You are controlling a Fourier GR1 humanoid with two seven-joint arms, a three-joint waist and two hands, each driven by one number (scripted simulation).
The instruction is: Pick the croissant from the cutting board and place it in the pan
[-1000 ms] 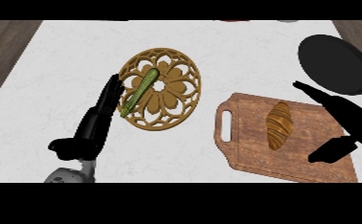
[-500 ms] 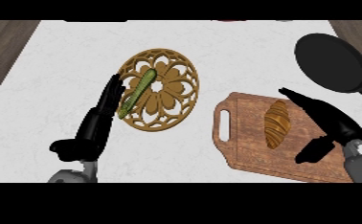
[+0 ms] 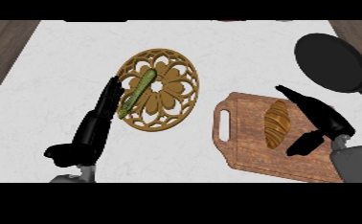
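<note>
1. Croissant point(image 3: 277, 123) lies on the cutting board point(image 3: 244, 141), lower right, unmoved.
2. Right hand point(image 3: 317, 122) has shifted left to just beside it, fingers straight, holding nothing.
3. Left hand point(image 3: 88, 129) stays open, lower left.
4. Pan point(image 3: 329, 62) sits upper right.

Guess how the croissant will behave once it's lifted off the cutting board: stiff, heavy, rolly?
Croissant is probably light for its size and holds its shape, though its flaky crust could crush. Its long, rounded, tapered body lies flat on the cutting board, so it may roll sideways if nudged. The right robot hand is beside it, fingers open.
</note>
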